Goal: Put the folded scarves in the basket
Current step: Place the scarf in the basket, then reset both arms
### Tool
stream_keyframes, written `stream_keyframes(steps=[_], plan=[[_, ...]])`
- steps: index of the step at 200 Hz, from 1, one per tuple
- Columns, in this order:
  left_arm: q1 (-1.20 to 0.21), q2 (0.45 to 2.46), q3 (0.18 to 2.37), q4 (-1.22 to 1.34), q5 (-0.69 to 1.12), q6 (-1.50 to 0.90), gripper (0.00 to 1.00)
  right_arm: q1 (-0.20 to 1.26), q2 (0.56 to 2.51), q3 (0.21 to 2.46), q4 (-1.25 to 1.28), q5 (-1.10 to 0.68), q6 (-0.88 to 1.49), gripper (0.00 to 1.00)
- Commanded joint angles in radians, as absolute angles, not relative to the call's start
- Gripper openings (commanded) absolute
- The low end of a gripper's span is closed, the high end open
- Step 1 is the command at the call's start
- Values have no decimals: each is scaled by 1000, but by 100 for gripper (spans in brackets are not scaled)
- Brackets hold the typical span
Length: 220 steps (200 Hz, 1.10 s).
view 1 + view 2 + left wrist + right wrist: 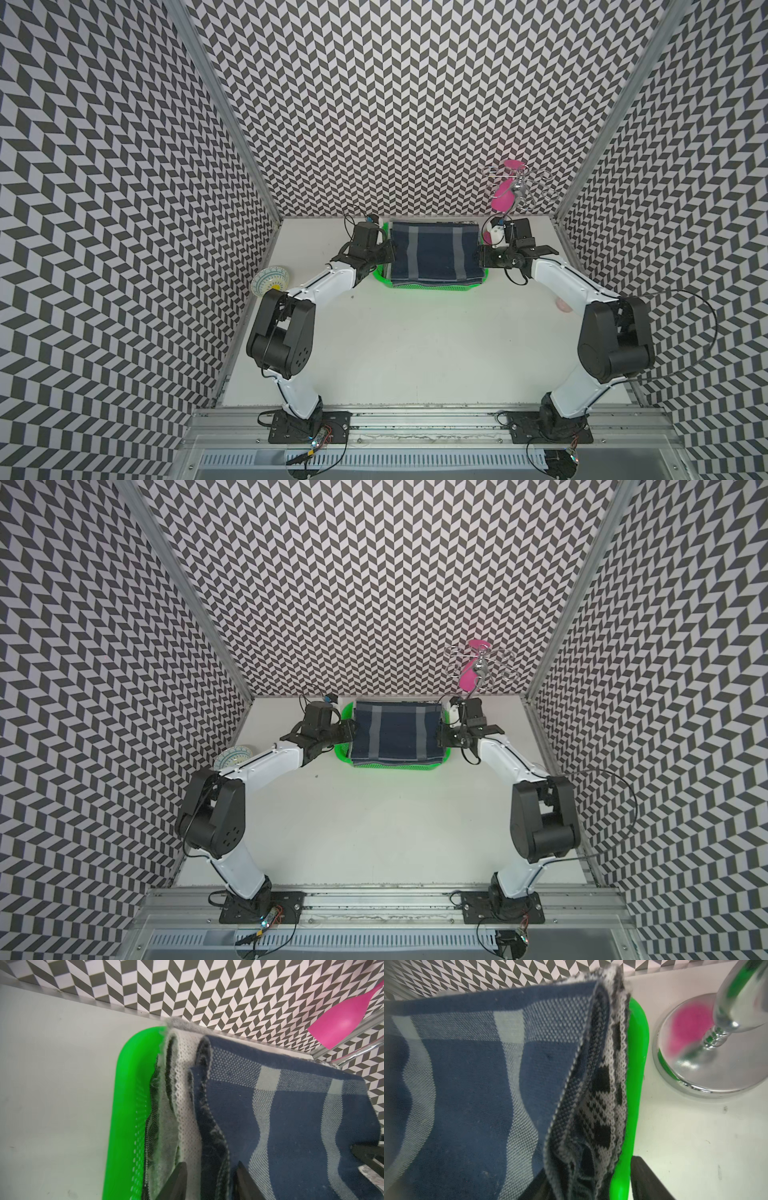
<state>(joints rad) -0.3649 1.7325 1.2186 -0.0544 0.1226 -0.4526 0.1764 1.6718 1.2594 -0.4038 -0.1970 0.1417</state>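
Judging by how things lie, the task is all but done: what remains looks like drawing both arms clear and perhaps settling the cloth.

Nearest the camera, both arms rise from their bases on the front rail and fold at black elbows above the bare worktop [415,353]. Their white forearms reach forward and inward in mirror fashion, so the wrists face each other across the basket. Beside the left forearm, a patterned bowl [271,280] rests by the side wall.

The left claw [212,1178] sits at one short end of the folded scarf [436,253]. Its wrist view shows the fingers parted with the scarf's loose layered edges between them. The layers look unpinched, so the claw seems to have hold of nothing. The right claw [588,1184] sits at the opposite end with its jaws wide. They straddle both the scarf's edge and the green rim and appear to grip neither.

Between the claws, the scarf lies flat in the basket [432,287], close to the back wall. Its stack stands proud of the rim and hides the inside, so whether it reaches the bottom cannot be seen.

Farthest back, just beyond the basket's right end, a chrome stand [708,1059] carries a pink spatula [342,1022].
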Motion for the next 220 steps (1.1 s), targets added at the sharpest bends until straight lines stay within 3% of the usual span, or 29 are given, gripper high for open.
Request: stream_keyframes(steps=[1, 25, 42, 52, 53, 56, 58, 73, 99, 123, 135, 156, 192, 220], plan=[[-335, 1635, 1171, -77, 97, -437, 41, 169, 1599, 1267, -417, -161, 137, 59], [-307, 1506, 1104, -94, 65, -399, 44, 165, 1521, 1233, -425, -177, 146, 59], [-296, 1368, 1005, -75, -13, -358, 58, 165, 1420, 1188, -414, -195, 155, 64], [-296, 1274, 924, -37, -70, -348, 70, 166, 1344, 1144, -385, -193, 166, 72], [-295, 1265, 914, -32, -76, -347, 71, 165, 1336, 1139, -381, -192, 169, 75], [-295, 1237, 889, -16, -92, -345, 76, 166, 1311, 1124, -369, -186, 181, 96], [-295, 1218, 871, -4, -100, -344, 79, 165, 1295, 1112, -362, -183, 188, 99], [-292, 1096, 722, 90, -130, -335, 99, 165, 1168, 1004, -256, -177, 211, 100], [-287, 975, 452, 355, -101, -270, 100, 163, 994, 804, -49, -109, 227, 99], [-283, 1004, 303, 542, -180, -204, 99, 156, 932, 645, 127, -97, 174, 100], [-263, 1037, 340, 491, -175, -172, 99, 155, 909, 559, 234, -133, 93, 100], [-248, 1073, 344, 554, -166, -139, 99, 156, 879, 371, 482, -44, 78, 100], [-204, 1103, 317, 695, -202, -86, 99, 131, 964, 230, 709, 73, -7, 100], [-135, 1127, 275, 815, -170, -79, 100, 72, 1139, 157, 880, 74, 20, 100]])
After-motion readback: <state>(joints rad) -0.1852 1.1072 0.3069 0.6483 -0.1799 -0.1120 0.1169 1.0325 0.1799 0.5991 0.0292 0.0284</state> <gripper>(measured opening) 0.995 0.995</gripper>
